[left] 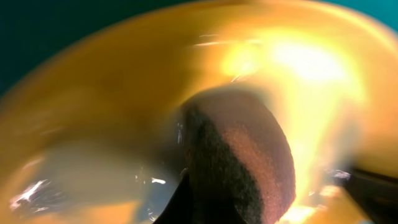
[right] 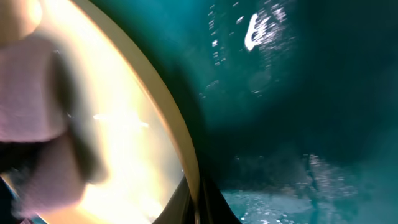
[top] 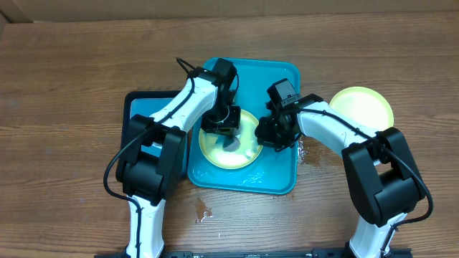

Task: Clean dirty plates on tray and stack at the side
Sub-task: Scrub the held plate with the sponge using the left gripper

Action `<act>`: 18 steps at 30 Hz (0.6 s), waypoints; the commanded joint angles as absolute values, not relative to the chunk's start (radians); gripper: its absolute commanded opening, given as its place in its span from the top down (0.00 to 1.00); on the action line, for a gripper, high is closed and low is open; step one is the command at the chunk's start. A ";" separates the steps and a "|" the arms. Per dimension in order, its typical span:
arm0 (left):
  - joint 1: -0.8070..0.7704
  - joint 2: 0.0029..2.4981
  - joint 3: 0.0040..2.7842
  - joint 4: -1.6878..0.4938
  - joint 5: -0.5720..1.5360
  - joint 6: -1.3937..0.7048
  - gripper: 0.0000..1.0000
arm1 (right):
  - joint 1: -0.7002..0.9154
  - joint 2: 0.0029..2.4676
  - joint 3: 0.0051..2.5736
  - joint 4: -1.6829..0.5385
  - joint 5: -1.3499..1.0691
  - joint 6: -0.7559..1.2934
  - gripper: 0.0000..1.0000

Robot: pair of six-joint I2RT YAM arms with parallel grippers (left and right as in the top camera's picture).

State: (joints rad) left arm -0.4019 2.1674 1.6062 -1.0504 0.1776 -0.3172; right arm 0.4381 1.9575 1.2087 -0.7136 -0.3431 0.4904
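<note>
Left gripper (top: 221, 127), clamped on a dark sponge (left: 239, 162), sits over ctr of the lime plate (top: 244, 154) in the turquoise tray (top: 276, 183), w/ right gripper (top: 272, 135) at the plate's 3 o'clock rim, apparently pinching that edge.

The tray (top: 276, 179) sits mid-table. In it, slightly toward 7 o'clock of its centre, lies a plate (top: 215, 154). My left gripper (top: 222, 132) stands over that plate, with the sponge (left: 239, 162) between its fingers and down on the plate. My right gripper (top: 270, 136) straddles the plate's rim at 3 o'clock. A second plate (top: 362, 106) lies on the table (top: 57, 86) at the tray's 2 o'clock, apart from it. A smaller tray (top: 136, 107) lies just beside the tray at 9 o'clock.
</note>
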 commanded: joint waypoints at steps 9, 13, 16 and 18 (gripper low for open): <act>-0.377 2.184 1.594 -1.075 -0.169 -0.348 0.96 | 0.451 1.999 1.195 -0.727 -0.316 0.494 0.96; -0.380 2.185 1.584 -0.965 0.243 -0.336 0.96 | 0.451 1.999 1.195 -0.727 -0.316 0.494 0.96; -0.403 2.191 1.557 -0.851 0.538 -0.336 0.96 | 0.451 1.999 1.195 -0.727 -0.316 0.494 0.96; -0.426 2.191 1.538 -0.797 0.637 -0.337 0.96 | 0.451 1.999 1.195 -0.727 -0.316 0.494 0.96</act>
State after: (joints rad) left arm -0.3710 2.1578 1.5745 -0.8429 0.2989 -0.3344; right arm 0.4450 1.9575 1.2091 -0.7177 -0.3424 0.4980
